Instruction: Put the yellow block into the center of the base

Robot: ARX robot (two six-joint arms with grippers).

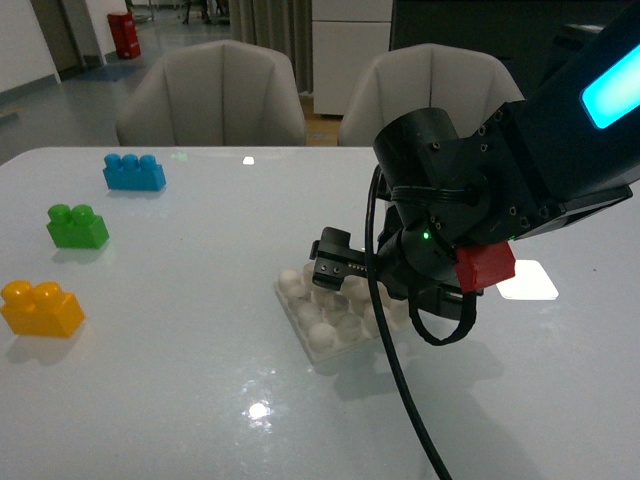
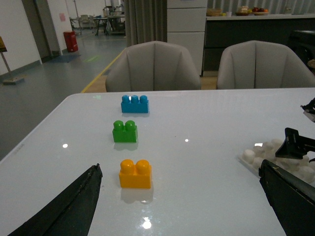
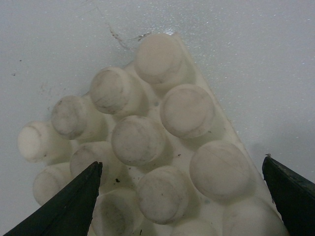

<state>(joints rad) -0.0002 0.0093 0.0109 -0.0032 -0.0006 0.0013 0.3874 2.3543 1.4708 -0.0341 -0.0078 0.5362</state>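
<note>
- Right gripper (image 3: 181,162) hangs wide, empty, over off-white square studded plastic base (image 1: 320,335).
- Left gripper (image 2: 179,167) gapes empty.
- Orange-yellow two-stud plastic brick (image 1: 40,308) sits well left of it.

A shiny white desk (image 1: 180,400) fills the lower part of the front view. Small bright spots of light (image 1: 259,410) shine on it. Behind it, near the top, stands a pale soft chair (image 1: 212,92), and a second chair (image 1: 430,85) stands to its right. The floor (image 1: 60,105) is grey and smooth. A red bin (image 1: 124,34) stands in the upper left by a white wall (image 1: 20,40). A grey curtain (image 1: 268,20) hangs at the top middle, next to a white cupboard (image 1: 350,40). The room is dim.
</note>
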